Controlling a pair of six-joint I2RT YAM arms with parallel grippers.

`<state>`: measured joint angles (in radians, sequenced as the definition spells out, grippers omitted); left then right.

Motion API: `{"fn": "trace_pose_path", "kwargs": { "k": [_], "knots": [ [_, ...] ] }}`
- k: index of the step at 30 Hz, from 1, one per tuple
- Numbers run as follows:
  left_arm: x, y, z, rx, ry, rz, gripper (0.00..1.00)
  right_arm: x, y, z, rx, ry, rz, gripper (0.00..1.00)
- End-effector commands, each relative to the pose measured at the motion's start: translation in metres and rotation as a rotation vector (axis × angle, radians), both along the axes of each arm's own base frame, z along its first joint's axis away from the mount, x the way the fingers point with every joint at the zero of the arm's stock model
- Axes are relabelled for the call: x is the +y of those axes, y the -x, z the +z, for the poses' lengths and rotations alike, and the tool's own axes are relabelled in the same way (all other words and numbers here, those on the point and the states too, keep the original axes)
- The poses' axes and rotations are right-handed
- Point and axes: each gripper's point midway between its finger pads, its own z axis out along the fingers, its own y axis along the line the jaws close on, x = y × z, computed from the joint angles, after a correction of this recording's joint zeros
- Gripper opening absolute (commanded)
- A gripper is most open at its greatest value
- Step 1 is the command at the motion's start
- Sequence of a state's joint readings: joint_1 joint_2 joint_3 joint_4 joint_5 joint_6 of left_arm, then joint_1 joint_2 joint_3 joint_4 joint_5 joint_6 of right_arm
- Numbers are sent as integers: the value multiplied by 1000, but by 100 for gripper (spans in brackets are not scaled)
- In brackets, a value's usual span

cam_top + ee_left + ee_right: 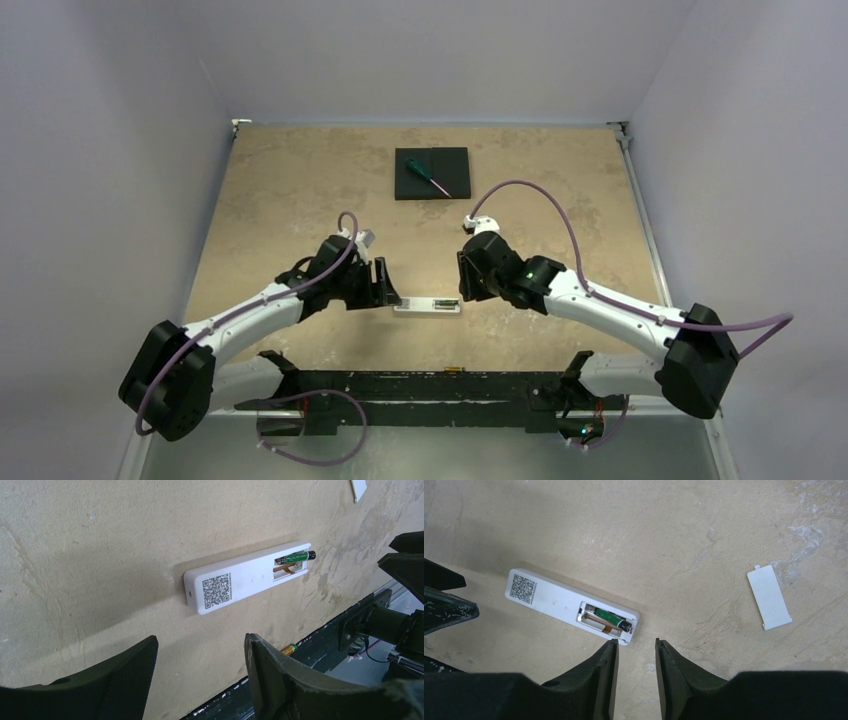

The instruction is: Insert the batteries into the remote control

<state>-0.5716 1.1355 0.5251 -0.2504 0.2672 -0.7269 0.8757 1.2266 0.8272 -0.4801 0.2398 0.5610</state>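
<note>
At the near edge of the beige stone-patterned table (280, 200), one slim goldish-tipped battery (290, 649) lies against the black rail, apart from everything else.

Just beyond it the small slim white rectangular remote control (428, 306) lies flat between the two arms, back side up, with a QR label showing. Its battery bay at the right end is uncovered. A green-and-dark battery (612, 616) sits in the bay, and a goldish piece lies beside it. I cannot tell whether that piece is a second cell.

The left gripper (200, 672) hovers near the remote's left end, its black fingers spread wide and holding nothing. The right gripper (635, 672) hangs by the bay end with only a narrow gap between its fingers – nothing is pinched there.

To the right of the remote the small flat white plastic cover strip (769, 596) rests on the table, well apart from it.

Farther back sits a black square pad (432, 172) – a green-handled screwdriver (427, 176) lies across it.
</note>
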Motion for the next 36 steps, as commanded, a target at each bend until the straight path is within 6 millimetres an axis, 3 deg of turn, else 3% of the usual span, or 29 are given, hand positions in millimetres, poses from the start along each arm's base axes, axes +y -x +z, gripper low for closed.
{"fn": "trace_pose_path", "kwargs": {
  "k": [1,23,36],
  "knots": [
    [-14,-12,6,-36,70,-6,61,8,-1,1,9,-58,-5,39],
    [-22,-18,-29,28,43,-31,41,14,-2,-18,45,-102,-43,38],
    [-26,-22,-31,18,51,-44,36,21,-1,-40,107,-104,-55,37]
  ]
}}
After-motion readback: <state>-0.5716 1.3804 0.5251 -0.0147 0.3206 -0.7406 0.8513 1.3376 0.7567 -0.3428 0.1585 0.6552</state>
